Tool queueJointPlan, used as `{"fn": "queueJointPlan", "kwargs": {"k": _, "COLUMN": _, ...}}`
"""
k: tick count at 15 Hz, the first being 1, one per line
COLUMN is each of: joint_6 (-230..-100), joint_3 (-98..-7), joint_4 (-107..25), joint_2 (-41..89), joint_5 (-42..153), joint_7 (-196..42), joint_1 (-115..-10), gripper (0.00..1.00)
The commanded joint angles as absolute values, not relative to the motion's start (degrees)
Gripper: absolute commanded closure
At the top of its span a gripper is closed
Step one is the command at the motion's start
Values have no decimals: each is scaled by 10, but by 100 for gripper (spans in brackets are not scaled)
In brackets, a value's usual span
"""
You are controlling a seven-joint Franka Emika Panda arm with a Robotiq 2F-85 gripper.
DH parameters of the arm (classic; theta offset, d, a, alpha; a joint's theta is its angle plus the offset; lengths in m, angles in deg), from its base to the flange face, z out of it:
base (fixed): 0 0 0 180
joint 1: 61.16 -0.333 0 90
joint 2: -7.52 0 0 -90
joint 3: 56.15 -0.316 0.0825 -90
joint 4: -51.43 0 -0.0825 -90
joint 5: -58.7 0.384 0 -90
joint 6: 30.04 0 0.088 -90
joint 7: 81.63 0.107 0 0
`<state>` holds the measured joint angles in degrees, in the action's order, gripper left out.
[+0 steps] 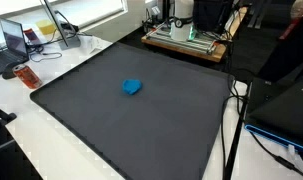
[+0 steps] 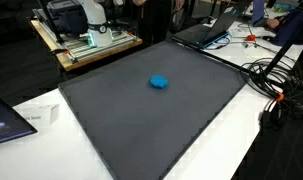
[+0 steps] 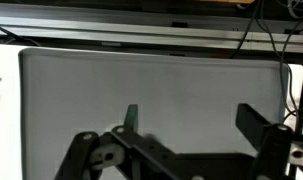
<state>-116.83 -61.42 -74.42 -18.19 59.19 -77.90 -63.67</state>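
Observation:
A small blue object lies near the middle of a dark grey mat in both exterior views; it also shows in an exterior view on the mat. My gripper shows only in the wrist view. Its two fingers are spread wide apart with nothing between them, and it hangs above bare mat. The blue object is out of the wrist view, and the gripper is out of both exterior views.
The robot's base stands on a wooden platform behind the mat, also in an exterior view. Laptops, an orange item, a white box and cables surround the mat.

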Motion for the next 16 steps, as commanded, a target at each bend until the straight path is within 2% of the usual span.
{"fn": "queueJointPlan", "kwargs": {"k": 1, "joint_6": -1167, "joint_3": -612, "joint_4": -743, "joint_2": -181, "joint_5": 591, "joint_7": -778, "joint_1": -640, "gripper": 0}}
{"fn": "queueJointPlan", "kwargs": {"k": 10, "joint_6": -1167, "joint_3": -612, "joint_4": -743, "joint_2": -181, "joint_5": 591, "joint_7": -778, "joint_1": -640, "gripper": 0}}
{"fn": "queueJointPlan", "kwargs": {"k": 16, "joint_6": -1296, "joint_3": -608, "joint_4": -683, "joint_2": -65, "joint_5": 671, "joint_7": -782, "joint_1": -644, "gripper": 0}}
